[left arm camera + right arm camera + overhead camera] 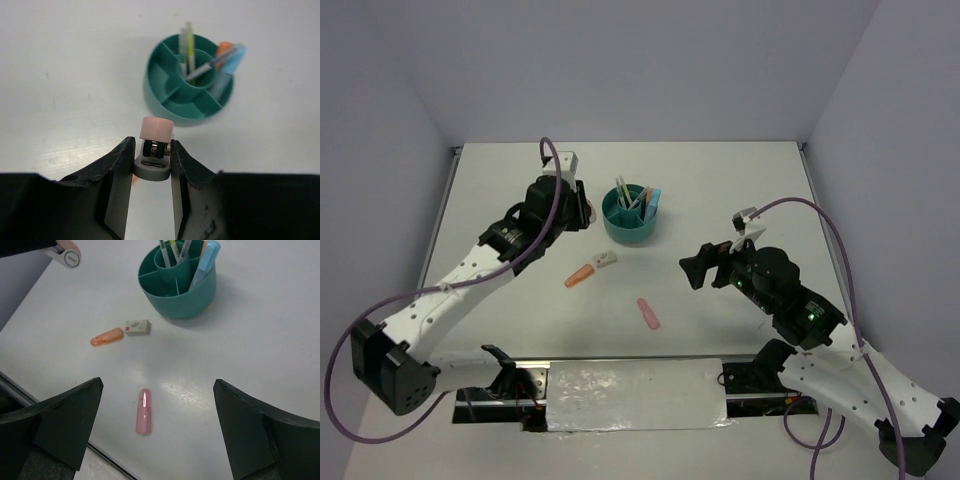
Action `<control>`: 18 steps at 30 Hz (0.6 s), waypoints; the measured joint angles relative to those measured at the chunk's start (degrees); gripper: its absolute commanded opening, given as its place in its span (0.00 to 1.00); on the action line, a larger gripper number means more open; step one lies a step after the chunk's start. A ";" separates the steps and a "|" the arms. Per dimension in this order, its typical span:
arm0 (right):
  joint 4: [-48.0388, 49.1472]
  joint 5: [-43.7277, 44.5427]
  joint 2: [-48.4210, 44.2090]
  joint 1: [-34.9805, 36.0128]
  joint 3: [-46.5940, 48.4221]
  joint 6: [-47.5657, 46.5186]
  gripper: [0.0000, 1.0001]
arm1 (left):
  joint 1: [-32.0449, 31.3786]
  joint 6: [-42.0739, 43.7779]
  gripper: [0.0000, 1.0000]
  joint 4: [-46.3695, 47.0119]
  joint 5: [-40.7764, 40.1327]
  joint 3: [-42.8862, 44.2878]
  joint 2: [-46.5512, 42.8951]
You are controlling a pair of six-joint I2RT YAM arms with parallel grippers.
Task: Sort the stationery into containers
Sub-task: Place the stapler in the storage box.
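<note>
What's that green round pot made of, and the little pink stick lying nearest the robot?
The teal organizer looks like moulded plastic, opaque with a soft sheen: even colour, thin walls and dividers in one piece. The pink stick seems to be glossy, slightly translucent plastic, going by the bright highlight along its rounded top; what is inside I cannot tell.

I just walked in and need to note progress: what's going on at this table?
The left gripper holds what looks like a pink-and-grey mini stapler near the teal organizer. The organizer has pens in its central cup and a blue highlighter in an outer compartment. The right gripper is open and empty. An orange capsule-shaped piece, a white eraser and a pink capsule-shaped piece lie loose on the table.
</note>
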 measured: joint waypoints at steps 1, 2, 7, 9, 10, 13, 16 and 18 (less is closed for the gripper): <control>-0.85 0.48 -0.48 -0.04 0.07 -0.02 1.00 | 1.64 0.74 0.00 0.57 0.20 0.26 1.95; -1.70 0.72 -0.74 -0.04 0.22 -0.04 1.00 | 3.50 1.57 0.00 1.31 1.05 0.55 3.80; -3.96 0.22 -2.14 -0.13 0.72 -0.13 1.00 | 12.79 5.07 0.00 9.46 7.72 0.11 10.47; -4.59 -0.33 -2.56 -0.15 0.72 -0.33 1.00 | 15.21 5.70 0.00 13.29 10.34 0.15 12.61; -4.90 -0.55 -2.69 -0.15 0.74 -0.44 1.00 | 15.85 6.47 0.00 14.73 11.58 0.37 13.90; -5.66 -0.90 -3.19 -0.15 0.83 -0.68 1.00 | 16.06 8.33 0.00 18.05 15.30 2.56 18.51; -6.14 -1.53 -3.52 -0.15 1.33 -1.05 1.00 | 16.11 11.39 0.00 20.98 19.56 5.33 23.43; -6.43 -2.40 -3.54 -0.15 1.95 -1.36 1.00 | 16.50 13.46 0.00 22.29 22.64 7.85 26.56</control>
